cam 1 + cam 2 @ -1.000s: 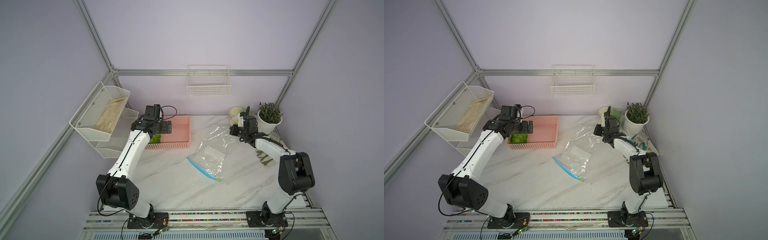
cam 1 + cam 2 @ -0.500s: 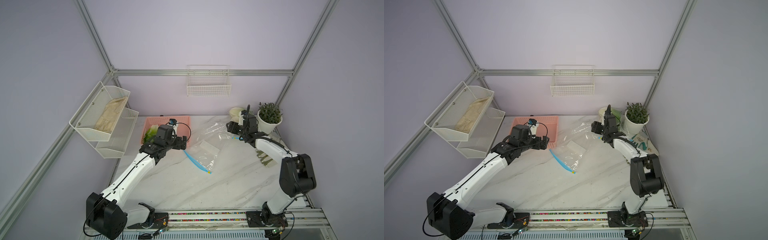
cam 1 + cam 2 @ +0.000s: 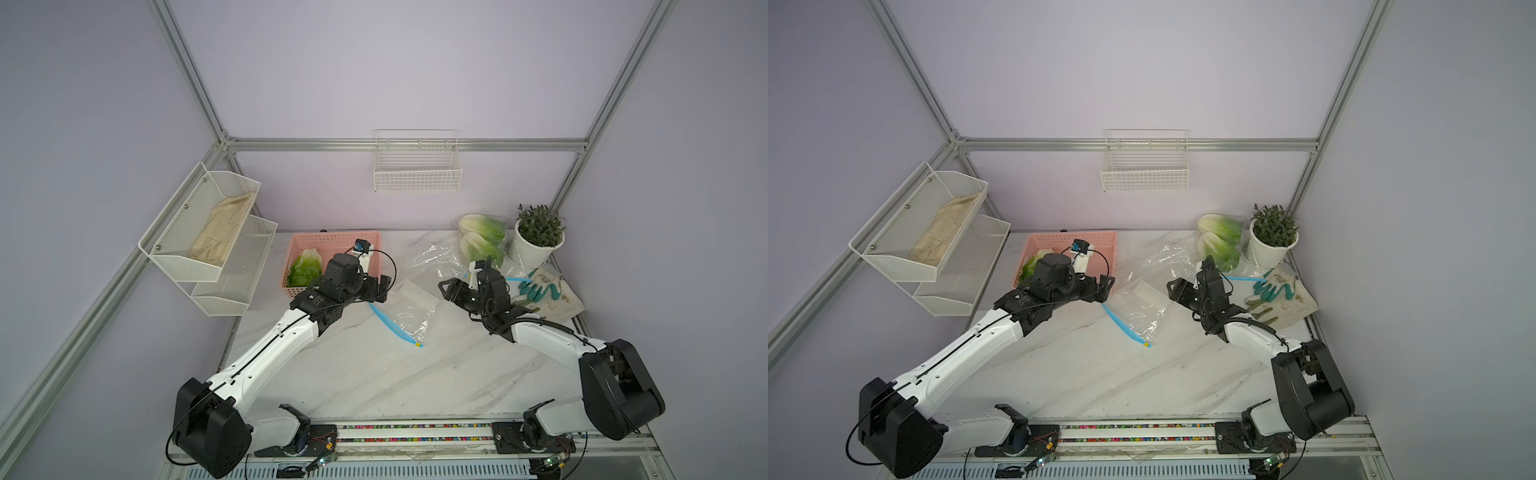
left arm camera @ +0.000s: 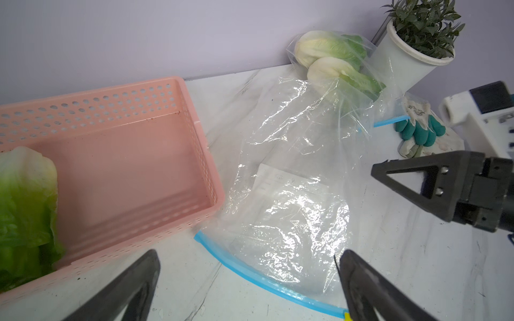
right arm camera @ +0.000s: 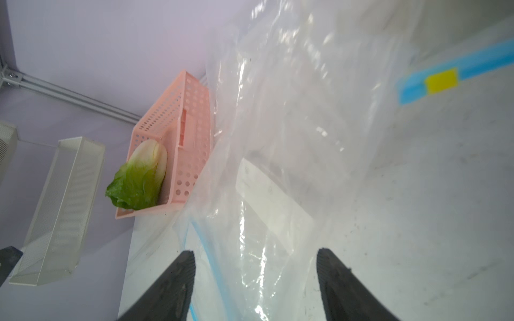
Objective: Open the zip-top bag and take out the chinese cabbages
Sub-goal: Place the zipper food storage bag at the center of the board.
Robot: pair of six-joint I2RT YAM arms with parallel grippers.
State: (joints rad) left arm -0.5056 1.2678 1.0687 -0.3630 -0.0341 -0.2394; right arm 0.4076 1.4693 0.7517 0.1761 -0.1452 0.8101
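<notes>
A clear zip-top bag (image 3: pixel 411 307) (image 3: pixel 1142 309) lies flat mid-table, its blue zip edge (image 4: pixel 250 273) toward my left gripper (image 4: pixel 249 264). That gripper hangs open well above the table, holding nothing. My right gripper (image 5: pixel 256 254) is open at the bag's far side (image 3: pixel 446 286), with loose plastic under its jaws. One of the chinese cabbages (image 3: pixel 305 268) (image 5: pixel 139 178) lies in the pink basket (image 3: pixel 332 241). Two more (image 3: pixel 484 226) (image 3: pixel 482 249) sit in a second clear bag at the back right.
A potted plant (image 3: pixel 538 237) and teal-fingered gloves (image 3: pixel 540 289) are at the back right. A white wire rack (image 3: pixel 208 232) hangs on the left wall. A wire basket (image 3: pixel 417 170) hangs on the back wall.
My left gripper moved from over the basket toward the bag's zip edge. My right gripper opened, let go of the bag's raised end and came forward. The bag now lies flat, shifted left.
</notes>
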